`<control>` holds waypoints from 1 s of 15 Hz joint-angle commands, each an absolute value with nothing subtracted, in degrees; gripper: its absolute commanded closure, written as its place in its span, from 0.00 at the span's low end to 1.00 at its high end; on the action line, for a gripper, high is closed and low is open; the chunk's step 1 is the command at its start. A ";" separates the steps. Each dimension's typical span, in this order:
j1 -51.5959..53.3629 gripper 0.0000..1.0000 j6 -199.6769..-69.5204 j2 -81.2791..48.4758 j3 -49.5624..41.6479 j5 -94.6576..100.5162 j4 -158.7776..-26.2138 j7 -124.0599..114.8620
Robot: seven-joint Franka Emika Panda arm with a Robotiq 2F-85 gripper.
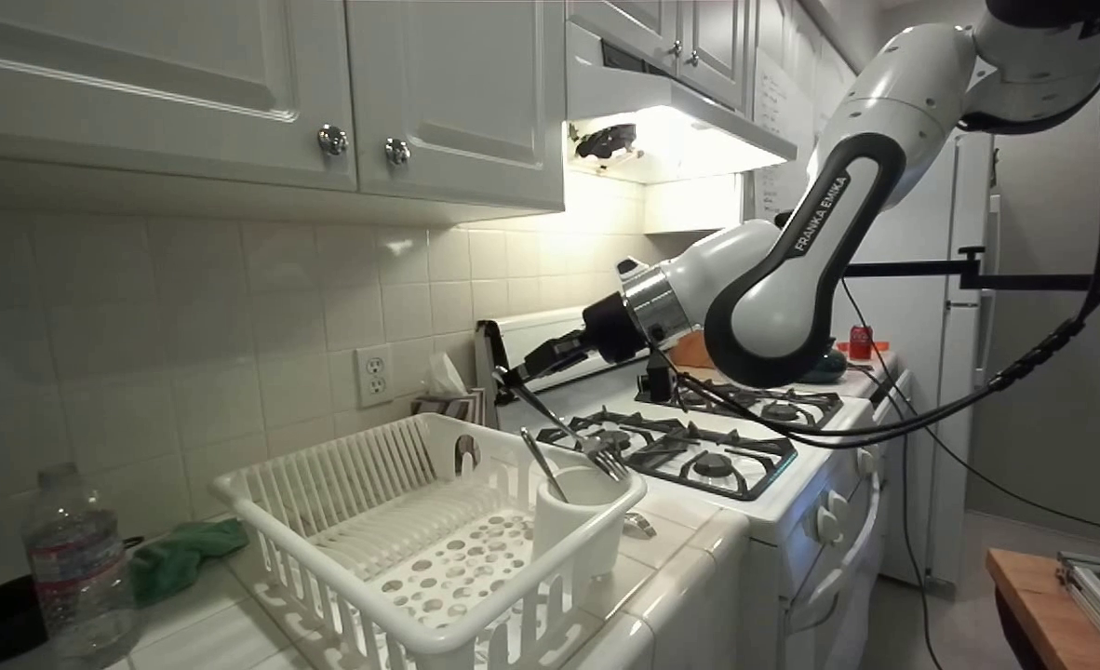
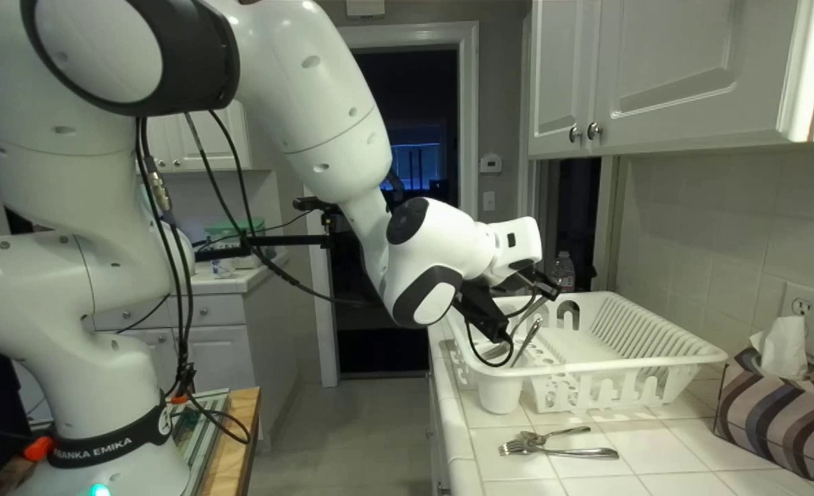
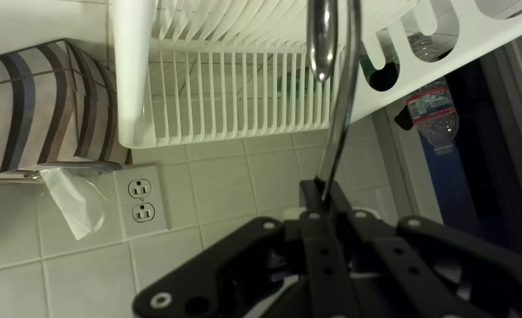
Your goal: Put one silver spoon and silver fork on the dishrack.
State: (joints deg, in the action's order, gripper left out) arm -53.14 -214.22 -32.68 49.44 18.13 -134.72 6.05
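Slanting tines-down from pincer (image 3: 324,189) closed tight on its handle end, fork (image 1: 596,448) likely light, stiff, slippery, best gripped there.

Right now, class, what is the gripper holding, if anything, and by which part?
A fork, held by the gripper near the end of its handle, tines pointing down.

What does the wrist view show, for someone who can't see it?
A claw pinches a silver fork, only its handle showing, in front of a white dishrack; another silver handle is beside it. A striped tissue box and outlet show at left, a plastic bottle at right.
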 commanded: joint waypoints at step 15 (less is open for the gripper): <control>-19.54 0.99 -222.14 -27.46 12.24 23.92 -132.85 -11.26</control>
State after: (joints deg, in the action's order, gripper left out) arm -22.66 -222.26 -29.45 15.69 23.33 -131.61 -9.06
